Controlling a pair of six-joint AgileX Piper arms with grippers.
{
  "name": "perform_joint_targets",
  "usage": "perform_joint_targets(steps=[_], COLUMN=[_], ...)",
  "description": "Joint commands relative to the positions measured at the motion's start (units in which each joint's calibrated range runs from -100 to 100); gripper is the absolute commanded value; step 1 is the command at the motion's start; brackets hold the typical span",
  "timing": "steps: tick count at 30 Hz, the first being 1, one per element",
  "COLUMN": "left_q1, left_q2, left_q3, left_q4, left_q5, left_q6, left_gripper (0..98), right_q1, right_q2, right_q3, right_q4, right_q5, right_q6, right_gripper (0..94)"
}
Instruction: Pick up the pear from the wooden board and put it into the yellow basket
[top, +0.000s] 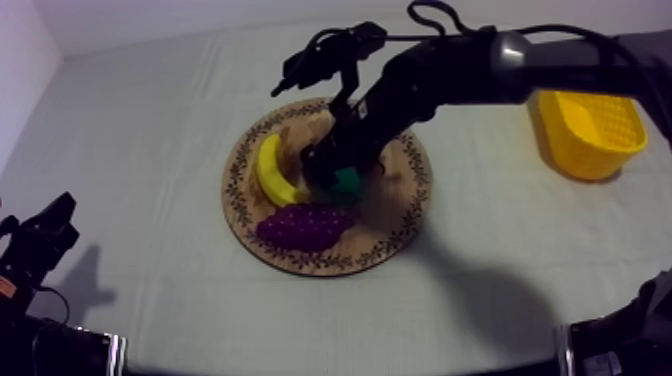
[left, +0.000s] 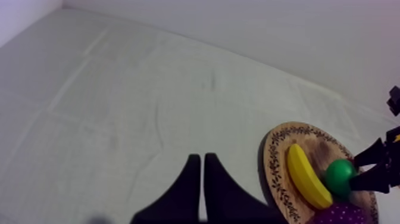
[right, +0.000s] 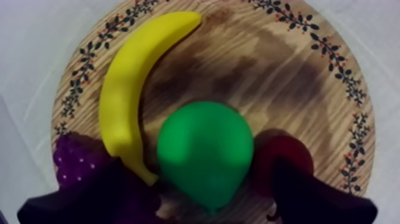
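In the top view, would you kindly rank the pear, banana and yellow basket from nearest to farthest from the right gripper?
1. pear, directly at the right gripper.
2. banana, left side of the wooden board.
3. yellow basket, far off to the right.

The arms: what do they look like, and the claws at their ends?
The right arm is a rounded black tube with a silvery-grey band at one joint; the left arm is black too. The left pincer and right pincer each have two tapering black fingers.

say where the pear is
In the top view the pear is on the board at mid-table, between banana and small red fruit, right claw open around it.
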Motion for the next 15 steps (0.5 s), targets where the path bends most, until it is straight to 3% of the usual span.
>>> perform_joint_targets(steps=[1,15], left_q1=[0.0,0.0], left_q2=[0.0,0.0], left_q3=[0.0,0.0], left_q4=[-0.02,-0.02], left_q5=[0.0,0.0], left_q6=[0.0,0.0], left_gripper=[0.1,0.1], right_q1=[0.1,0.5], right_q2=[1.0,5.9], right_q3=[-0.3,-1.8], right_q4=[0.5,0.8], right_q5=[-0.2,-2.6], right_q6=[-0.3,-0.2], right_gripper=[77.2,72.5])
